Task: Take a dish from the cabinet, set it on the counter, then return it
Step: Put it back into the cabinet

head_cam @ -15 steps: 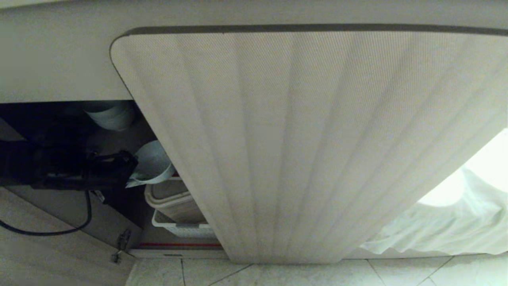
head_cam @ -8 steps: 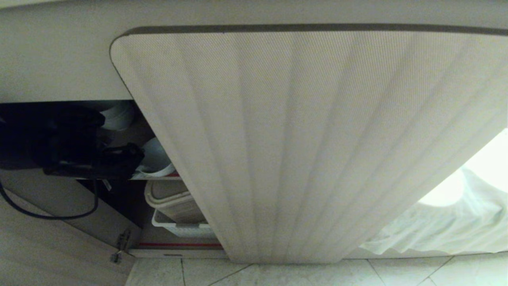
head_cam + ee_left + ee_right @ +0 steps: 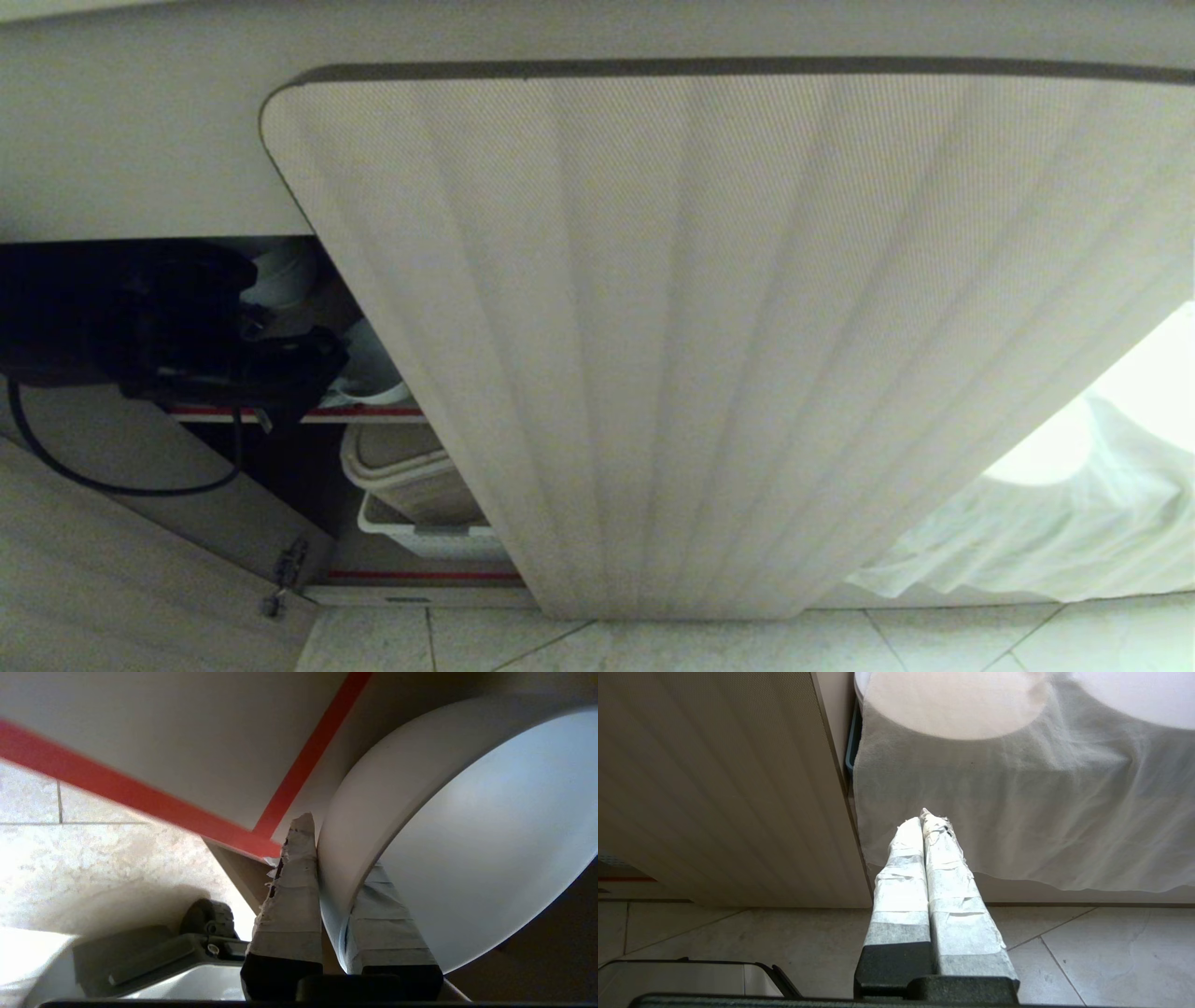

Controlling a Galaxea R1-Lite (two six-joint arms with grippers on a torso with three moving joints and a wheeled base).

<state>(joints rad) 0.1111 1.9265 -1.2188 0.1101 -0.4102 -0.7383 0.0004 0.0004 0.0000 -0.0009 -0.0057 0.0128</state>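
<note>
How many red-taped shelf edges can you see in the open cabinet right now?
2. The upper shelf edge runs just under the left gripper; the lower shelf edge sits near the floor. The door may hide more.

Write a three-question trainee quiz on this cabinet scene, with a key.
1. True or false: the left gripper has its fingers clamped on the dish rim.
2. What colour tape edges the shelf in the cabinet?
3. The right gripper is: A) shut and holding nothing, B) holding a bowl, C) gripping the white cloth.

Key: 1 true. 2 red. 3 A; its fingers are pressed together in front of the cloth, beside the ribbed door.
</note>
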